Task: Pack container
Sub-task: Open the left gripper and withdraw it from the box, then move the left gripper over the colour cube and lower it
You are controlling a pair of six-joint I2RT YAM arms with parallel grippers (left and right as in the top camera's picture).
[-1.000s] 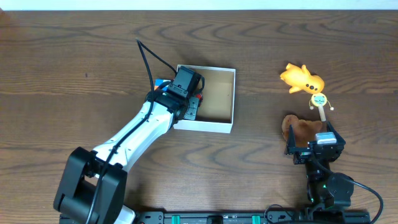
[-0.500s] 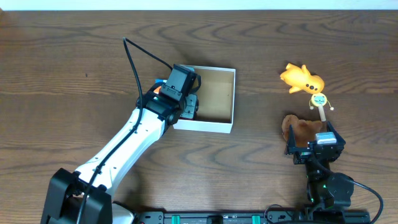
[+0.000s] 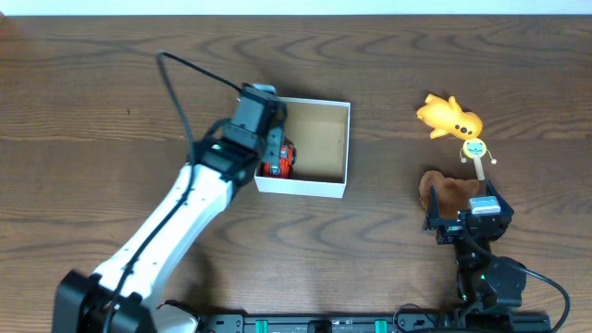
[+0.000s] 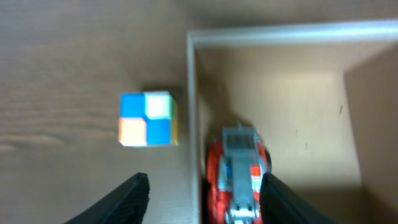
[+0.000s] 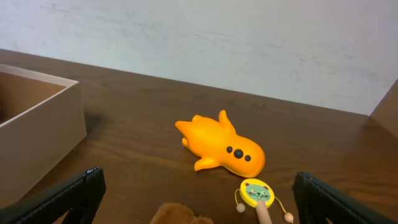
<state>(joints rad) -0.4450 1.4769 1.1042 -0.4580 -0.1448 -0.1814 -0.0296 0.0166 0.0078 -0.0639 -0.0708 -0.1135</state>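
Note:
The container (image 3: pixel 314 189) is a shallow square box with white walls and a brown inside, at the table's middle. A red and grey toy car (image 3: pixel 277 159) lies inside it against the left wall (image 4: pixel 193 93). My left gripper (image 3: pixel 265 139) hangs over that wall, open. In the left wrist view the left gripper (image 4: pixel 202 194) has one finger outside the box and one inside, with the car (image 4: pixel 236 168) loose between them. My right gripper (image 3: pixel 462 220) stands open at the lower right, over a brown plush (image 3: pixel 444 192).
A coloured cube (image 4: pixel 148 118) sits on the table just outside the box's left wall. An orange soft toy (image 3: pixel 450 116) and a cat-face rattle (image 3: pixel 474 150) lie at the right, ahead of the right gripper (image 5: pixel 199 200). A pale wall runs behind the table.
My left gripper has opened and let go of the red car, which now lies in the box. The left arm has drawn back up and left. The right arm has not moved.

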